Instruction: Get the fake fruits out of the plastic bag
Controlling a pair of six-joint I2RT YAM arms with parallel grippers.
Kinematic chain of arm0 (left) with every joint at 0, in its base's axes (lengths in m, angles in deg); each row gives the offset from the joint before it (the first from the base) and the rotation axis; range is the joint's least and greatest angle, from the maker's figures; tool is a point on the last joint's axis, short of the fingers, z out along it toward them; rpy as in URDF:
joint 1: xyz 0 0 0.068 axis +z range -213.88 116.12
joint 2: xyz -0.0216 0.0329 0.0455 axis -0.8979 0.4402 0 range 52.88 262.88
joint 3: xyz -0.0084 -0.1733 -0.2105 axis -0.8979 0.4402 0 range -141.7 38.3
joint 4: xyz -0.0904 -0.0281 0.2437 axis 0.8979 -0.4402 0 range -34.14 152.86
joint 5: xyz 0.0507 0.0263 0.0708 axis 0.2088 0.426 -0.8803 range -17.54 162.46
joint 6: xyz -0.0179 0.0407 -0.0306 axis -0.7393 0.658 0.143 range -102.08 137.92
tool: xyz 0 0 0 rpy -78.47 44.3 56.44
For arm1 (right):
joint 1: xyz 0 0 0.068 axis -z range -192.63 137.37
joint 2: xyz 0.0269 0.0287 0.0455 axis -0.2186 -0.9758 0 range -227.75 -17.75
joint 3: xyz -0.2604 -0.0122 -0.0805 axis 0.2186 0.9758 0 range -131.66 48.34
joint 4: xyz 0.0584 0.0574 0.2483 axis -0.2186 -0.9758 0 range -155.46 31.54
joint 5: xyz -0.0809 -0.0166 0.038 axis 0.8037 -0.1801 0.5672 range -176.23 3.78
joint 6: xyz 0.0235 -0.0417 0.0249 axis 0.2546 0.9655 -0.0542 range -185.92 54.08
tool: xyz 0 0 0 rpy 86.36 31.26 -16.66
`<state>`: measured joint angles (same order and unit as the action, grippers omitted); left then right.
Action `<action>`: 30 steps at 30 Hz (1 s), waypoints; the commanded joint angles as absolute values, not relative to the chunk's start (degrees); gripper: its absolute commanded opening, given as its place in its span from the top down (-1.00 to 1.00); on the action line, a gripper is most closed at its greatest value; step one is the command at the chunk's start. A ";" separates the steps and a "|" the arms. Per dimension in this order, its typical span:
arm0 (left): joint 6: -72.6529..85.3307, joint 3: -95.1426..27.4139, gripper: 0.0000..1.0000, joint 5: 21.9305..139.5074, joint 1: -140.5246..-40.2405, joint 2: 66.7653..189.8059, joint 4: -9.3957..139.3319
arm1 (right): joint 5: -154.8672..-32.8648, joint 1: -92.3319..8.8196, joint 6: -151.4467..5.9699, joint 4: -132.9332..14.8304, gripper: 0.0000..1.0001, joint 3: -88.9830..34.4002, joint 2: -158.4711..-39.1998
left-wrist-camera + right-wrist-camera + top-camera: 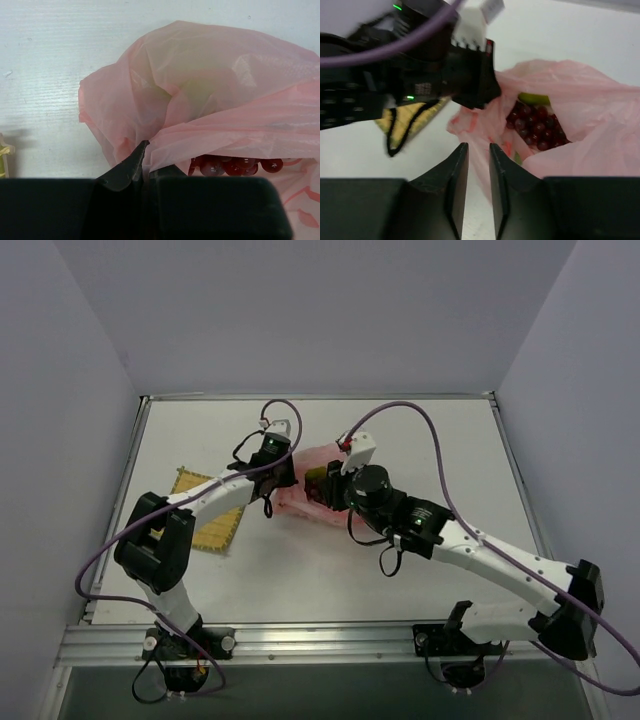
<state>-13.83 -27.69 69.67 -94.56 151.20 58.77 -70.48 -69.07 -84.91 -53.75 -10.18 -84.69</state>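
top view, plastic bag (300,495): mid-desk, a bit toward the far edge, lying between the two grippers
top view, left gripper (277,472): at the bag's left end, state not readable here
top view, right gripper (325,485): at the bag's right side, over the mouth
top view, yellow mat (210,512): toward the left edge, apart from the bag
left wrist, left gripper (146,159): fingertips pinched together on a fold of the bag's rim
left wrist, grape bunch (235,165): dark red, inside the bag under the lifted film
left wrist, pale green shape (200,82): shows through the film, fruit type unclear
right wrist, right gripper (478,160): jaws a narrow slit apart, nothing seen between them, well above the mouth
right wrist, fruits: grapes and a green piece (535,98) sit deep in the open mouth
risk: thin film may slip from the left pinch, so the mouth collapses over the fruit
risk: the right fingers may catch film with the grapes and drag the whole bag
risk: the wrists are close together and could collide
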 commanded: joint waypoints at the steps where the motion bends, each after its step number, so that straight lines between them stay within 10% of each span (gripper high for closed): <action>1: -14.95 -30.78 0.95 69.91 -92.80 150.97 60.58 | -74.07 -62.40 -84.82 -54.15 0.65 -8.79 -91.57; 10: -16.09 -29.99 0.95 71.49 -90.87 152.63 64.88 | -73.55 -39.73 -90.53 -45.37 0.87 7.20 -94.83; 22: -15.92 -29.20 0.91 69.99 -90.51 154.84 68.93 | -76.91 -39.43 -98.26 -29.01 0.87 18.72 -101.16; 30: -17.06 -29.73 -0.81 77.11 -90.60 143.69 66.56 | -71.90 -49.46 -103.19 -27.78 0.81 20.48 -103.97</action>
<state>-16.67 -27.60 73.98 -91.00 152.10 66.31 -74.85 -48.33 -100.34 -29.83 20.18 -102.70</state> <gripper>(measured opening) 0.864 0.096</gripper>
